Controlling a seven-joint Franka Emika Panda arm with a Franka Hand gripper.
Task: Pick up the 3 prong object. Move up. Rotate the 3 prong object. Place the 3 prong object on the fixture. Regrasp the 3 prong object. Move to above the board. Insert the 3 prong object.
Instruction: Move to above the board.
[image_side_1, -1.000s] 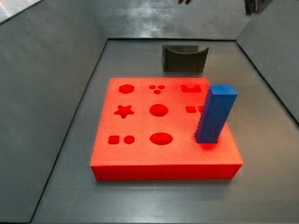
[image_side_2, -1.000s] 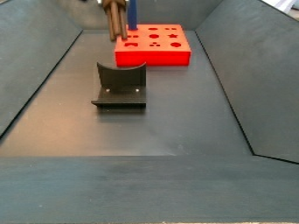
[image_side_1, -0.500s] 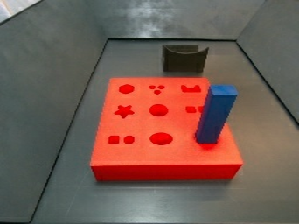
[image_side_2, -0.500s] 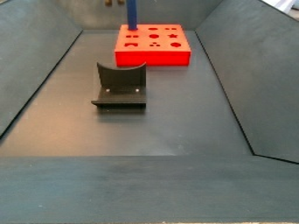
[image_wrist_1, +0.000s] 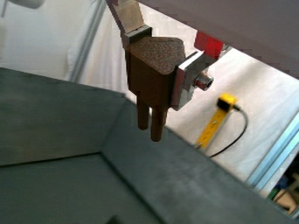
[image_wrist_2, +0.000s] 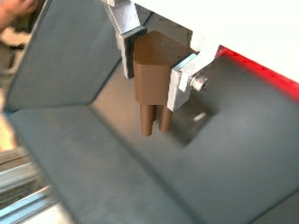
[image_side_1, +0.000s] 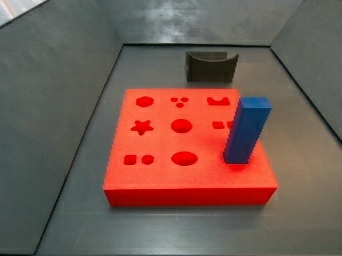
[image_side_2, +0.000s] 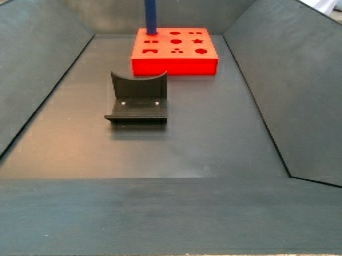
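3 prong object (image_wrist_1: 153, 79) is clamped in the gripper (image_wrist_2: 153, 68), its silver fingers (image_wrist_1: 190, 77) pressing on both sides, prongs hanging below; both wrist views show that. Neither side view catches the gripper at all. Down on the floor, the fixture (image_side_1: 211, 67) sits bare just beyond the board (image_side_1: 181, 150), and a tall blue block (image_side_1: 246, 131) stands on the board's edge.

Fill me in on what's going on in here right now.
The claw is shut on the 3 prong object, a brown peg gripped between its silver fingers with the prongs hanging down, as both wrist views show. It is out of frame in both side views. The fixture is bare. The board carries only a blue block.
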